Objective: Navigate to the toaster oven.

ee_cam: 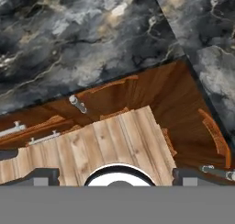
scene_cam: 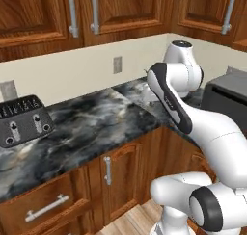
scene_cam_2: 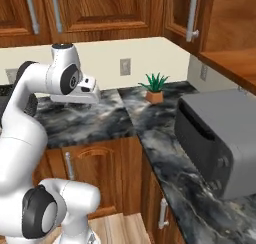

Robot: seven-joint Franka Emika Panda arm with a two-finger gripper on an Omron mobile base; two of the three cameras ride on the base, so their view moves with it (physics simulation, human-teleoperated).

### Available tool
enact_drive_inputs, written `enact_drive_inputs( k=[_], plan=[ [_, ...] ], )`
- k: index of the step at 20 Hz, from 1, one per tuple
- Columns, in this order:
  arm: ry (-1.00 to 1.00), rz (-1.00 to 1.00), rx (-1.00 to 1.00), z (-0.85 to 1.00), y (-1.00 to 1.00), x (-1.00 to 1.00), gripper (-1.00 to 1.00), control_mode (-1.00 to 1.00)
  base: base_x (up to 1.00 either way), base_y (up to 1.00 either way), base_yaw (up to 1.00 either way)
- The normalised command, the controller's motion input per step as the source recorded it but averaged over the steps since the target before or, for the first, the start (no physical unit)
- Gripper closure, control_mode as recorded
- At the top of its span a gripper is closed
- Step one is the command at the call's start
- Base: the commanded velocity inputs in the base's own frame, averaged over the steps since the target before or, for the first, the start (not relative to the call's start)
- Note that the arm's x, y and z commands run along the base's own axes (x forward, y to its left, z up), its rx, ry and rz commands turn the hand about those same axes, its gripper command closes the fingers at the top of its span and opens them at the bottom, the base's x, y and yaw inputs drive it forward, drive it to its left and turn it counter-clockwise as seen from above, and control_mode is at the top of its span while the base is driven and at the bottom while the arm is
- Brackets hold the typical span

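The toaster oven (scene_cam_2: 220, 138) sits on the right leg of the dark marble table (scene_cam_2: 165, 153), its front with the long dark handle slot facing left, out to the room; its grey edge also peeks past the arm at (scene_cam: 226, 97). A small potted plant (scene_cam_2: 154, 89) stands near the corner wall. A dark toaster (scene_cam: 24, 119) rests far left. The jaws (ee_cam: 114, 175) hang above the floor in front of the table corner; I cannot tell their spread.

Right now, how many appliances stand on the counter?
2. The dark toaster stands at the far left of the counter, by the wall. The grey toaster oven stands on the right run, past the corner. Others may be out of frame.
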Motion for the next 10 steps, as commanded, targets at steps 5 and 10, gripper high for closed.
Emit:
enact_drive_inputs(
  k=[5, 10],
  plan=[
    [0.0, 0.0, 0.0, 0.0, 0.0, 0.0, -1.0, 1.0, 0.32, -0.67, -0.5],
    [0.0, 0.0, 0.0, 0.0, 0.0, 0.0, -1.0, 1.0, 0.65, -0.08, -0.64]
  ],
)
